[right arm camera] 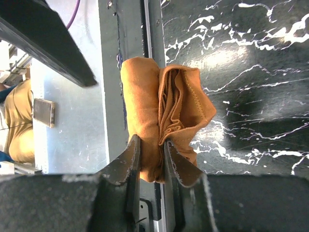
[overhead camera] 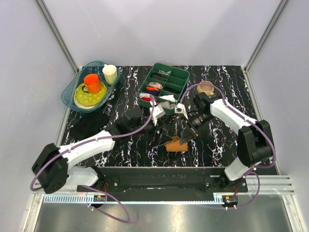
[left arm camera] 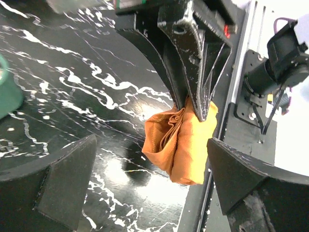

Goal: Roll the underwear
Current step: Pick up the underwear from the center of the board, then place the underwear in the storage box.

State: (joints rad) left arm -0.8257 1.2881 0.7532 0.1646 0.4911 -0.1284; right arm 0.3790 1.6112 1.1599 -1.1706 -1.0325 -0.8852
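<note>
Your right fingers are clamped on the underwear, pinching one end of a bunched, folded rust-brown bundle. It is held well above the dark marbled worktop, near its near edge and about midway between the two arms. Your left fingers stand wide apart, holding nothing, with the bundle between their tips. A green tray lies far centre, and a tan mug sits to its right.
</note>
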